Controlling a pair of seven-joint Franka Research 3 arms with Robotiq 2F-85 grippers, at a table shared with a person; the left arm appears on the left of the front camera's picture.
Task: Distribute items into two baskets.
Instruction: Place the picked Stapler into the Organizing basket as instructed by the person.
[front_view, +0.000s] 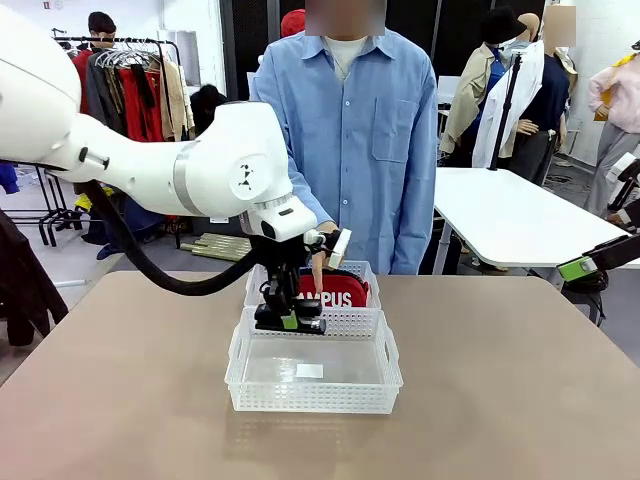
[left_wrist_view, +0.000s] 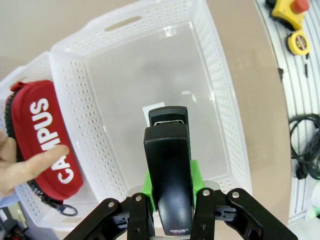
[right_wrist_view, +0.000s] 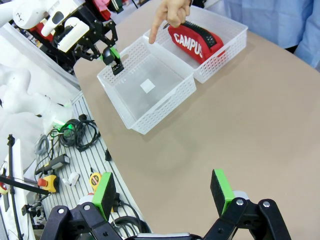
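Observation:
My left gripper (front_view: 290, 316) is shut on the small black stapler (front_view: 296, 306), holding it just above the far end of the larger, nearer white basket (front_view: 315, 396). From the left wrist the stapler (left_wrist_view: 169, 175) sits between the green pads over that basket (left_wrist_view: 225, 85), whose inside holds nothing. The red CAMPUS pouch (front_view: 335, 292) lies in the smaller, farther basket (front_view: 372, 290). A person's hand (front_view: 318, 268) points down at it, the fingertip (left_wrist_view: 30, 167) not touching the pouch (left_wrist_view: 47, 140). My right gripper (right_wrist_view: 165, 192) hangs open high over the table's right part, away from the baskets (right_wrist_view: 165, 107).
The person in a blue shirt stands at the far edge behind the baskets. A white table (front_view: 510, 215) stands at the back right. Cables (right_wrist_view: 77, 132) and a yellow tape measure (left_wrist_view: 298, 42) lie on the rail beside the table. Bare tabletop (front_view: 500, 380) surrounds the baskets.

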